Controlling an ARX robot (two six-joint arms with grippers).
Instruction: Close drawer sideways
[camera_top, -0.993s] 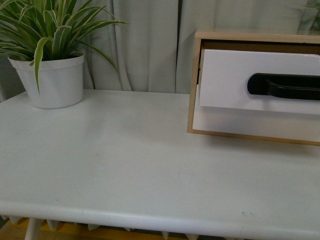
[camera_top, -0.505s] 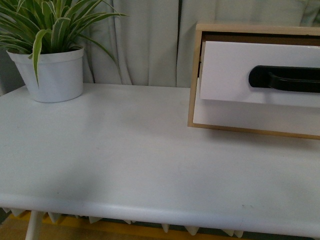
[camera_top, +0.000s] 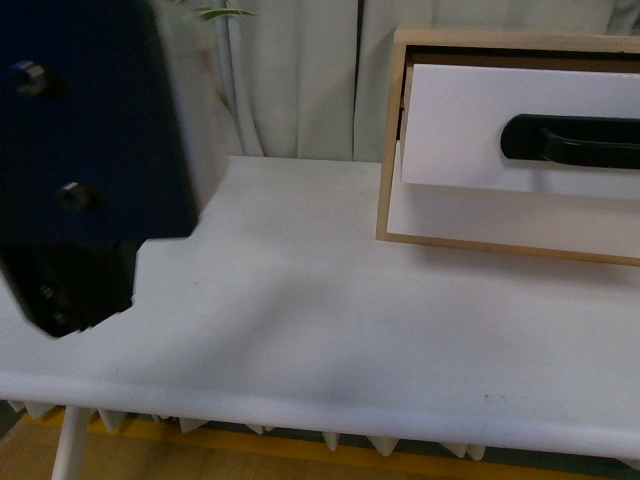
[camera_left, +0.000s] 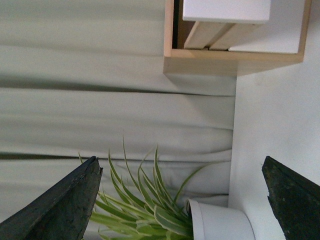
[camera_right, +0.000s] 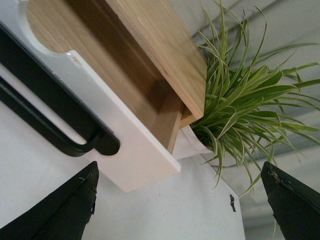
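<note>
The drawer (camera_top: 470, 130) is white with a long black bar handle (camera_top: 570, 140) and stands pulled out of its light wood frame (camera_top: 388, 140) at the table's back right. In the right wrist view its front (camera_right: 130, 155), handle (camera_right: 50, 115) and semicircular notch (camera_right: 42, 30) show close up. My right gripper (camera_right: 180, 205) is open and empty, just in front of the drawer's end corner. My left gripper (camera_left: 182, 200) is open and empty, pointing at the plant, with the drawer (camera_left: 225, 10) far off. My left arm (camera_top: 90, 150) fills the front view's left side.
A plain white drawer front (camera_top: 500, 215) sits below the handled one. A spider plant in a white pot (camera_left: 220, 225) stands at the table's back left, hidden by my arm in the front view. Another plant (camera_right: 245, 95) stands beside the frame. A grey curtain (camera_top: 300, 80) hangs behind the white table (camera_top: 330, 330).
My left arm has come up into the front view and now covers the plant at the left. The drawer stands pulled out as before.
</note>
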